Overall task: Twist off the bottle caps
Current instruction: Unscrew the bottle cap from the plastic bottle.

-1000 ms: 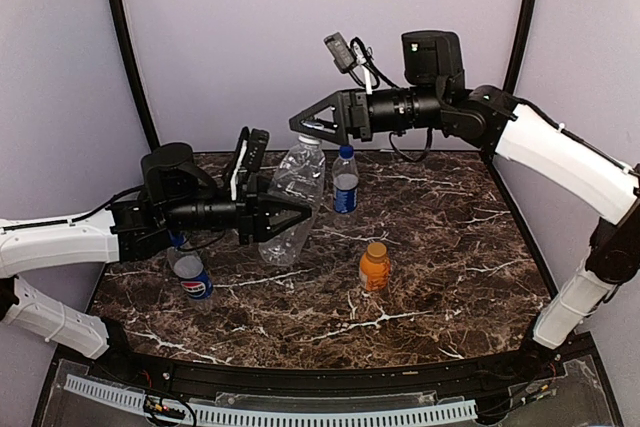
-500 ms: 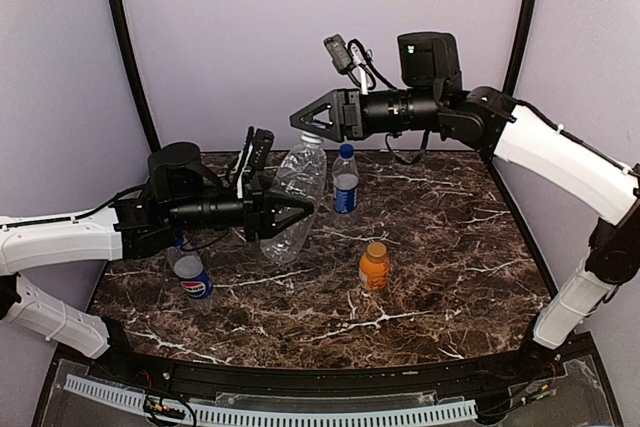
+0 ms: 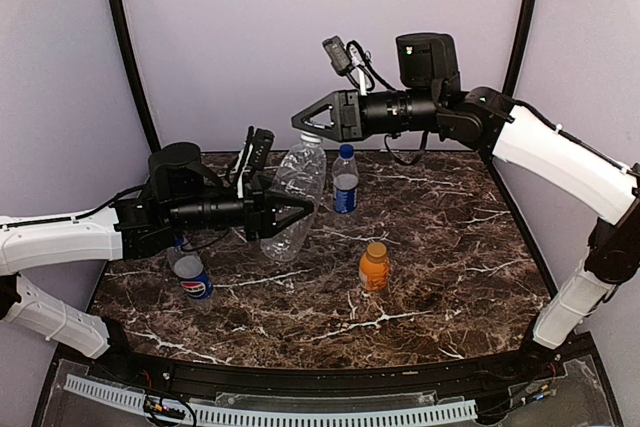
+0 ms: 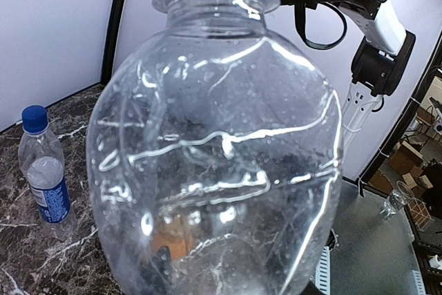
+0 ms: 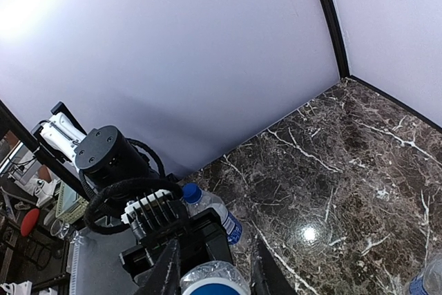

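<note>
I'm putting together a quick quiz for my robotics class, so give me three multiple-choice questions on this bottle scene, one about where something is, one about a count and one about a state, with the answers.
1. Where does the Pepsi bottle stand?
A) beneath the left arm
B) right beside the orange bottle
C) in the far right corner

2. How many bottles show in the top view?
A) three
B) four
C) five

3. How is the large clear bottle placed?
A) standing free and upright
B) tilted in the grip of the left end effector
C) lying flat on its side

Answers:
1 A, it peeks out from under the left arm.
2 B, there are the Pepsi bottle, the large clear bottle, the small blue-capped bottle and the orange bottle.
3 B, the fingers clamp its leaning body.
</note>
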{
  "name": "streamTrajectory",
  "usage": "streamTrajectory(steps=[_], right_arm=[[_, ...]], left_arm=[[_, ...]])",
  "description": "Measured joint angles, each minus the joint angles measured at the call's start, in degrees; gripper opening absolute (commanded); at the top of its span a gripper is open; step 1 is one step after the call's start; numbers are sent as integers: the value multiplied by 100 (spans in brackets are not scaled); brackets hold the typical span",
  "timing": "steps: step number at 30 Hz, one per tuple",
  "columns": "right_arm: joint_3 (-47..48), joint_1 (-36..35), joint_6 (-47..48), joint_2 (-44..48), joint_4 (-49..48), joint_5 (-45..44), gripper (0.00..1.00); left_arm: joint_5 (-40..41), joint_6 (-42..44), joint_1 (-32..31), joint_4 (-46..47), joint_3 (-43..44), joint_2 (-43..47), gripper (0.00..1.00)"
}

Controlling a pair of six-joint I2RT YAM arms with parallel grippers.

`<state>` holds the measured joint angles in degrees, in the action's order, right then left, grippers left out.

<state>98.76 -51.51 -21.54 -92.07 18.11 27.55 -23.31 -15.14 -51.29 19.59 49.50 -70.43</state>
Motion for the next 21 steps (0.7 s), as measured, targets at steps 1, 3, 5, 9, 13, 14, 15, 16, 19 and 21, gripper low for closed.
streamTrajectory(steps=[1, 3, 5, 9, 13, 14, 15, 16, 19, 21], right_arm=[[0, 0, -4, 0, -2, 7, 19], [0, 0, 15, 0, -2, 17, 15], [-2, 0, 31, 0, -4, 33, 11], [-31, 15, 219, 0, -81, 199, 8], [-87, 142, 699, 0, -308, 1137, 12], [-87, 160, 892, 0, -341, 1482, 13], [-87, 164, 1075, 0, -367, 1838, 14], [-87, 162, 1305, 0, -389, 2251, 14], [-85, 157, 1740, -9, -369, 2981, 15], [-63, 127, 1978, -42, -332, 3392, 16]], left_arm=[[4, 0, 0, 0, 0, 0, 31], [9, 2, 0, -2, 0, 0, 31], [9, 4, 0, -2, 0, 0, 31], [-24, 20, 0, 2, 0, 2, 31], [-382, 33, 2, 162, -52, 46, 32], [-588, 9, 2, 280, -105, 70, 32], [-850, -39, 2, 413, -168, 96, 32], [-1113, -92, 0, 562, -232, 114, 32], [-1810, -341, -7, 966, -382, 114, 32], [-2179, -527, -35, 1165, -457, 107, 32]])
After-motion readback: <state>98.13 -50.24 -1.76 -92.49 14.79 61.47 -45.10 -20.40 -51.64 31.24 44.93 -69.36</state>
